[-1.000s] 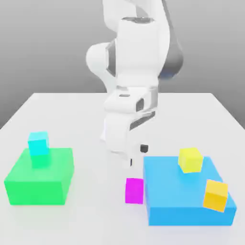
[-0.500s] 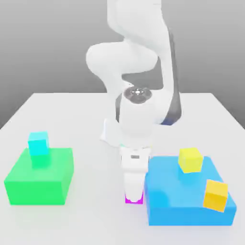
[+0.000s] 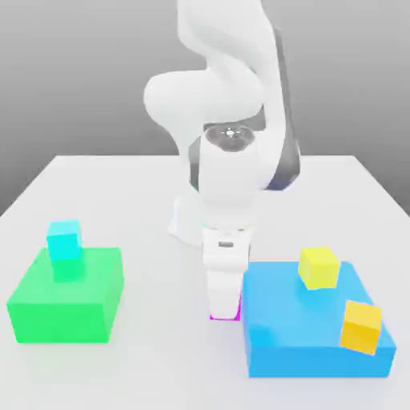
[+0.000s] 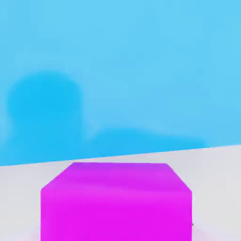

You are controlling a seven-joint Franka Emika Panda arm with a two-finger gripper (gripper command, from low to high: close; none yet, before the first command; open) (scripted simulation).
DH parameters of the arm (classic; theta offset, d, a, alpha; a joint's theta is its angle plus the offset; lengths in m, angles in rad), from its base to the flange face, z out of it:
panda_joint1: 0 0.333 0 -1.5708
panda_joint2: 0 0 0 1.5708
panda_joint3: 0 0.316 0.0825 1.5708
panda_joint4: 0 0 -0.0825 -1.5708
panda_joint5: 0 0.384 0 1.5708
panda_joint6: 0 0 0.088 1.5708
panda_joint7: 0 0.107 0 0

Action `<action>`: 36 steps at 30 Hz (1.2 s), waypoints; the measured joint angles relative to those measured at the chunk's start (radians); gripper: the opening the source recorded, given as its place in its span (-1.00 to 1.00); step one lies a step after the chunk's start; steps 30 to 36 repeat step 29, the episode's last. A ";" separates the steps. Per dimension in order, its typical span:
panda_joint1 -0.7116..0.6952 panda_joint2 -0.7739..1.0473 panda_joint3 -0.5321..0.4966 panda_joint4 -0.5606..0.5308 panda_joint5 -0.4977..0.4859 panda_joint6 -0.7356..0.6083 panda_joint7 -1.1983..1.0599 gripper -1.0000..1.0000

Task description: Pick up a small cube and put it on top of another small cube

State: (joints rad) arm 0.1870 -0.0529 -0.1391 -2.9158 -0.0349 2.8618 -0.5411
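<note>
Arm reaches straight down near table's (image 3: 120, 188) front edge, gripper (image 3: 224, 311) clamped on small magenta cube (image 4: 116, 202) – only thin pink sliver visible under fingers in exterior view. Cube is held slightly above tabletop, just beside blue block's (image 3: 296, 328) left wall. Yellow cube (image 3: 319, 267) and orange cube (image 3: 361, 327) rest on blue block. Cyan cube (image 3: 64, 241) tops green block (image 3: 68, 298), far left.
</note>
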 joint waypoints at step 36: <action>-0.765 -0.315 -0.209 0.040 -0.172 -0.345 0.815 1.00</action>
